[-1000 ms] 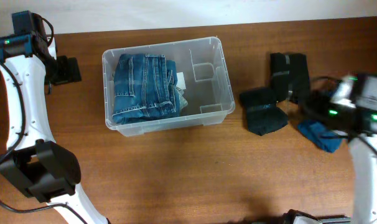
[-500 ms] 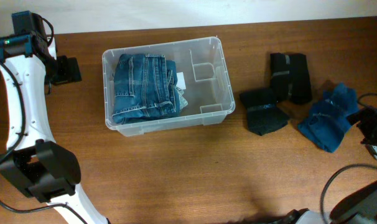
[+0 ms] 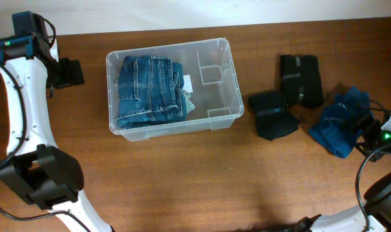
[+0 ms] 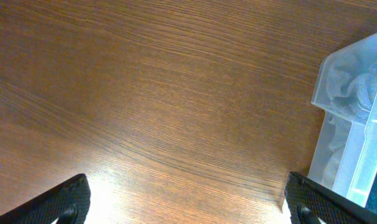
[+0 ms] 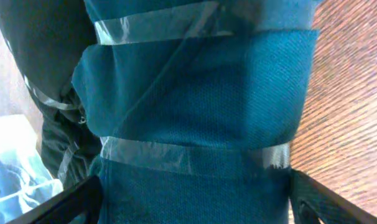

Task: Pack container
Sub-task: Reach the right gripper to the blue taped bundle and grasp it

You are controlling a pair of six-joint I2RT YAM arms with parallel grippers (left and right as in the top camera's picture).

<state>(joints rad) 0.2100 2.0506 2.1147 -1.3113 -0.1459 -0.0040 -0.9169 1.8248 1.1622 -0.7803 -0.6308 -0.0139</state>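
Near left jaws, container (image 3: 215,94), not touching

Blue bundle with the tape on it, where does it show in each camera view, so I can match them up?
Overhead: the blue bundle lies near the right edge, right of a black bundle.
Right wrist: it fills most of the frame, with clear tape strips across it.
Left wrist: not in it; only wood and a corner of the container show.
Shared landmark: the wooden table, seen in all three views.
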